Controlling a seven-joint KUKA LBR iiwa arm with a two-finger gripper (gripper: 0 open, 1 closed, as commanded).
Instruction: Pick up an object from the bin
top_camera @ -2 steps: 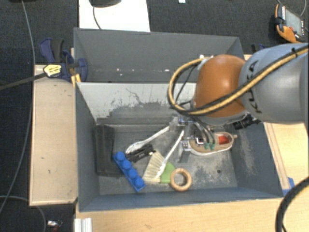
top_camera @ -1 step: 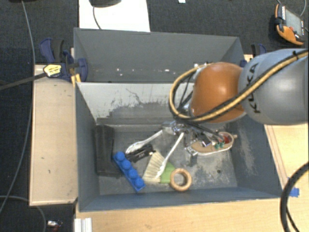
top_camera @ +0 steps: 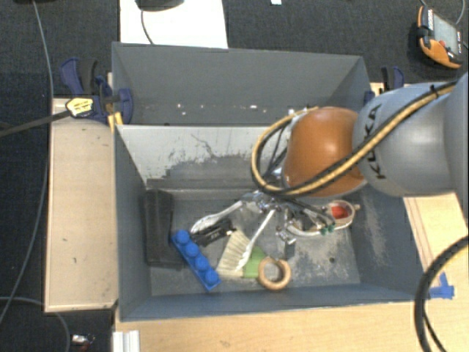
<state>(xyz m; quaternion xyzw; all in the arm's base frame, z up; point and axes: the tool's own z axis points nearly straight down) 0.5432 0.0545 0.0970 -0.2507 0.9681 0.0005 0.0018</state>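
Note:
My gripper (top_camera: pixel 284 235) hangs below the orange wrist cover, low in the middle of the bin. It is right above a cluster of small things. A brush with pale bristles (top_camera: pixel 234 254) lies just left of it, its thin white handle running up towards the gripper. A wooden ring (top_camera: pixel 275 273) lies in front of it, against a green piece (top_camera: pixel 253 267). To the right sits a red thing inside a clear ring (top_camera: pixel 338 213). A shiny metal tool with a black part (top_camera: pixel 217 226) lies to the left.
A blue studded brick strip (top_camera: pixel 196 259) lies slantwise at the front left. A black block (top_camera: pixel 157 226) lies along the left wall. The arm and its cables cover the bin's back right part.

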